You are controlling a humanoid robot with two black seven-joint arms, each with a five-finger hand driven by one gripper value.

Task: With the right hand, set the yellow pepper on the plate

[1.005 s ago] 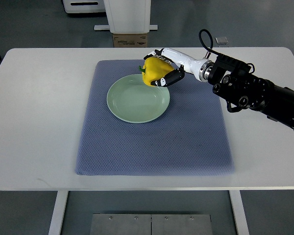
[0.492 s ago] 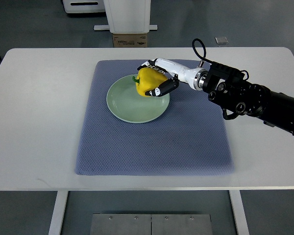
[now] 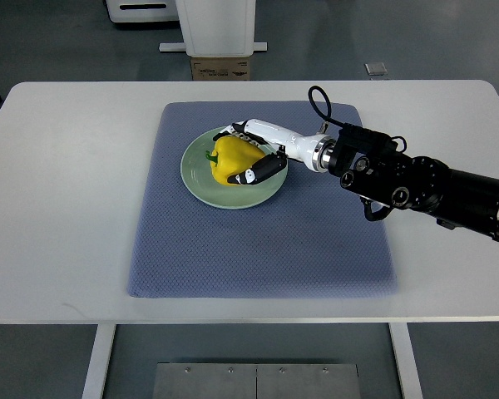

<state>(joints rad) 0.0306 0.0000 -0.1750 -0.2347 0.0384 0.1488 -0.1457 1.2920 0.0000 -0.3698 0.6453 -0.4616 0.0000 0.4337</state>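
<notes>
A yellow pepper [image 3: 226, 159] with a green stem pointing left sits over the middle of the pale green plate [image 3: 197, 184]. My right hand [image 3: 248, 153] is shut on the pepper, white fingers [image 3: 243, 129] curled over its far side and a black-tipped thumb on its near side. Whether the pepper rests on the plate or hangs just above it is unclear. The black right arm comes in from the right edge. The left arm does not show.
The plate lies on a blue-grey mat [image 3: 262, 224] spread across the white table [image 3: 66, 183]. A cardboard box [image 3: 221, 68] and a white stand stand on the floor beyond the table's far edge.
My right hand has carried the pepper left and toward me, from over the plate's far right rim to above its middle, and lower.
</notes>
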